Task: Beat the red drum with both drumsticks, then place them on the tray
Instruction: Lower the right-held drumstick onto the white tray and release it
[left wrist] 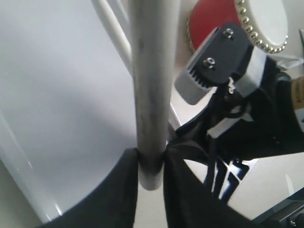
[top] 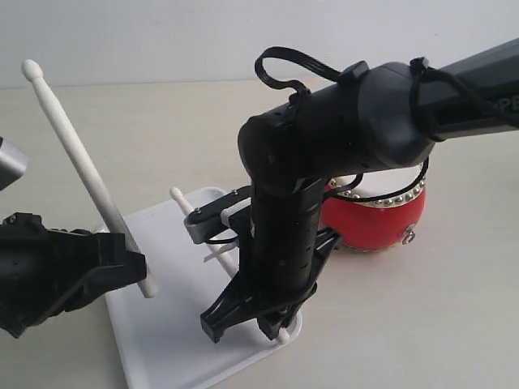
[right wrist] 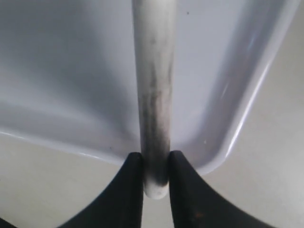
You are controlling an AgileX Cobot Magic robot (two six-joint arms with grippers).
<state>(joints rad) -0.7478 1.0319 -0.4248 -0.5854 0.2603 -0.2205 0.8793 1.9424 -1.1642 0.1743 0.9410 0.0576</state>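
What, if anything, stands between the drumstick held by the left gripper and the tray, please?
Nothing visible lies beneath: the left drumstick, tilted up in the left gripper, hangs over a bare part of the tray. The right gripper, holding the right drumstick low over the tray, sits beside that path, not in it.

A pale beige counter (top: 470,324) with a smooth matte top fills most of the exterior view. Behind its far edge rises a plain whitish wall (top: 162,32), evenly lit. Soft light leaves only faint shadows on it
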